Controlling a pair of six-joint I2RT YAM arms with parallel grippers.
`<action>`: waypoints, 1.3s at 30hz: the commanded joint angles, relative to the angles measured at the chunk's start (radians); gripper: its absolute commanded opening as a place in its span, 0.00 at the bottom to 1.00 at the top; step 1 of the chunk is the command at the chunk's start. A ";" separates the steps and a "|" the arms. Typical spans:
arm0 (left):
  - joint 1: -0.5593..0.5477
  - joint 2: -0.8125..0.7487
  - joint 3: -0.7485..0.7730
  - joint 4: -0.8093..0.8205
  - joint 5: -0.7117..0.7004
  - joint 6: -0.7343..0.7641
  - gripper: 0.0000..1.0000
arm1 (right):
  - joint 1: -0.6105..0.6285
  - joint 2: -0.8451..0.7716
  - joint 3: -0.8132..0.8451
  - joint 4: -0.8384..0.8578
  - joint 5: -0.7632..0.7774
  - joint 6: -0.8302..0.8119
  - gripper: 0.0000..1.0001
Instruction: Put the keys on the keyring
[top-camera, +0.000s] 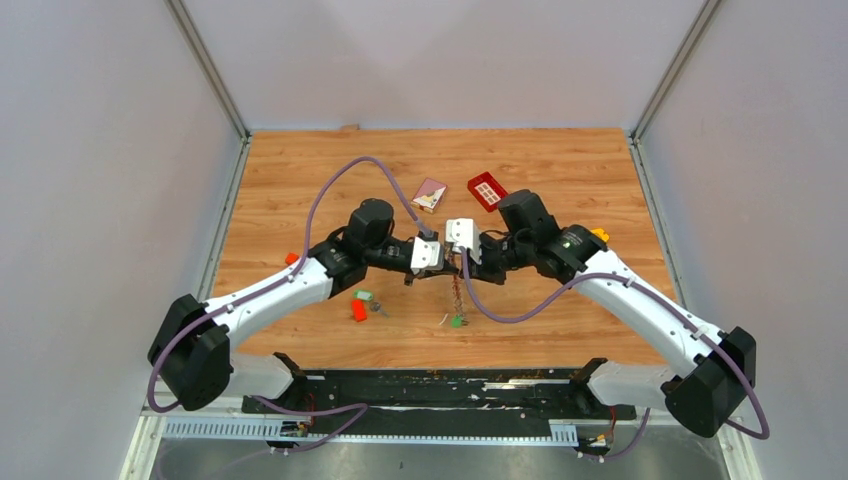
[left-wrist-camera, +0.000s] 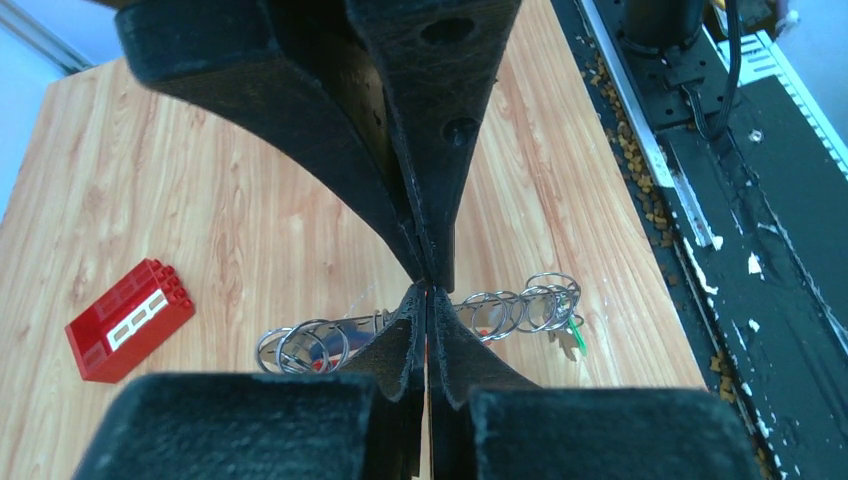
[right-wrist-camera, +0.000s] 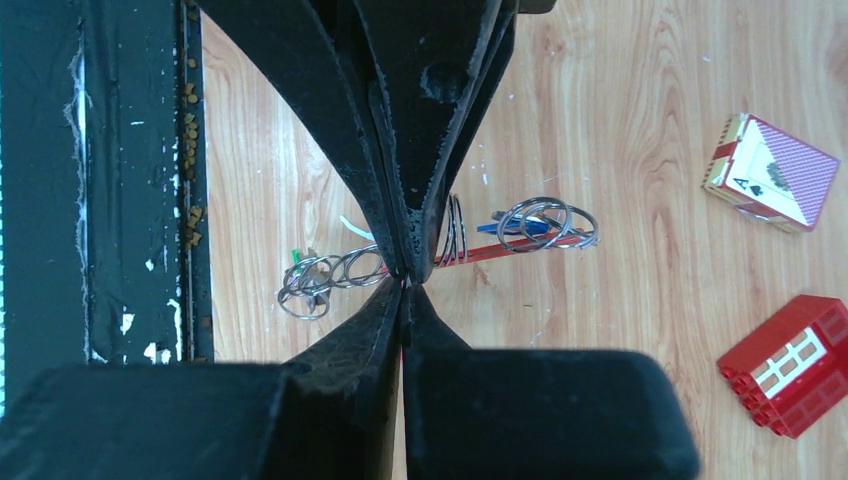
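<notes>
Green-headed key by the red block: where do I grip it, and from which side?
Grip the key by its green plastic head, the thickest part, from straight above: it lies flat on the table. The red block crowds its near side, so probably pinch it left-to-right. The left gripper is nearer but shut on the keyring.

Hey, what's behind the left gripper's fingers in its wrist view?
The keyring, a run of silver rings, with a green key at one end. The left gripper covers its middle, so whether it pinches the rings is hidden.

Card box (top-camera: 430, 194) behind keyring (top-camera: 456, 298), toy brick (top-camera: 487, 190) right of box
</notes>
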 joint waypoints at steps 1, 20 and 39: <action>0.007 -0.033 -0.027 0.147 0.000 -0.146 0.00 | -0.022 -0.065 -0.008 0.092 -0.007 0.025 0.06; 0.033 -0.020 -0.282 1.053 0.069 -0.893 0.00 | -0.086 -0.250 -0.145 0.177 -0.252 -0.016 0.34; 0.033 0.040 -0.331 1.214 -0.008 -1.022 0.00 | -0.087 -0.248 -0.131 0.216 -0.266 0.027 0.27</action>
